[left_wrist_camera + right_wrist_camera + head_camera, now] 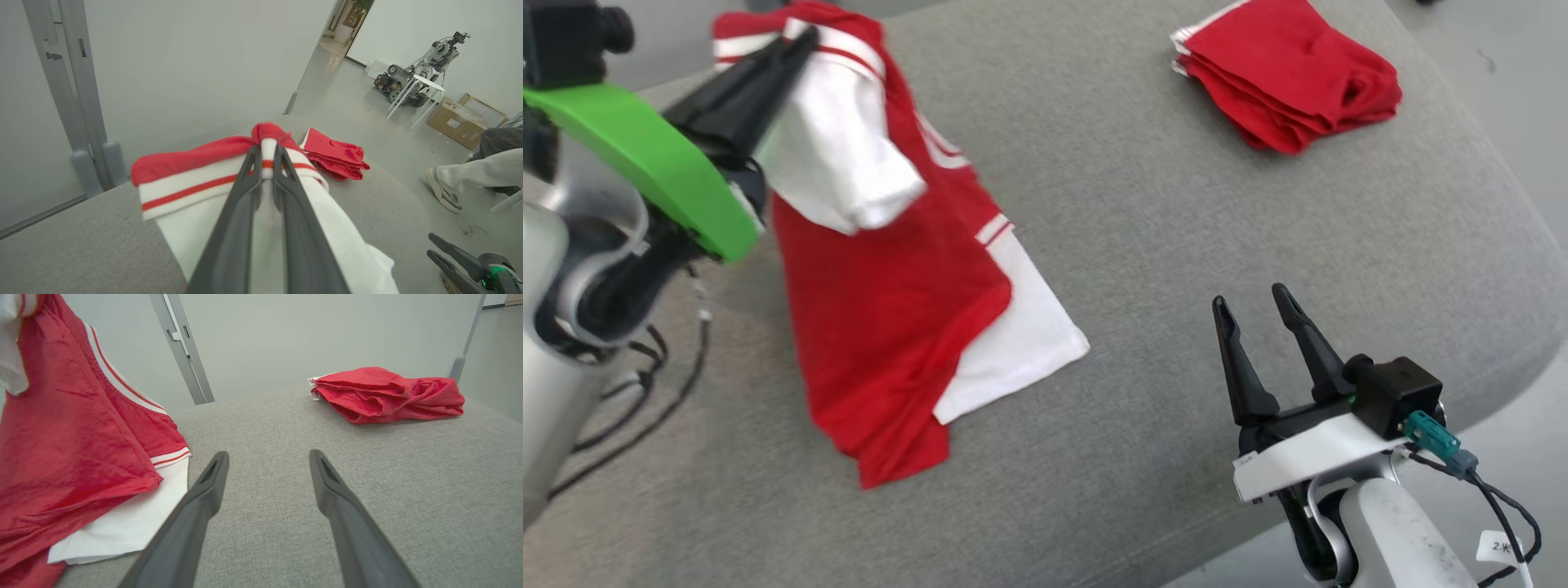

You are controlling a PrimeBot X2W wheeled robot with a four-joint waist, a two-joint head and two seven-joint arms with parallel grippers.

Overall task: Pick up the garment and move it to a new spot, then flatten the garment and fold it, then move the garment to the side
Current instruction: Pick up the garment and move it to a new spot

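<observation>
One cuff (196,188) is pinched by the left end effector (800,41), seemingly thinly, so the garment (882,327) could be dragged free; the right end effector (1250,296) is spread open.

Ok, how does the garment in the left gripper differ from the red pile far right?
The red and white garment hangs from the left gripper, lower end on the grey surface; the red pile lies wholly on it. The garment is loose and drawn out; the pile is folded compact. The garment has large white panels; the pile shows white only at one edge. Both are mainly red.
</observation>
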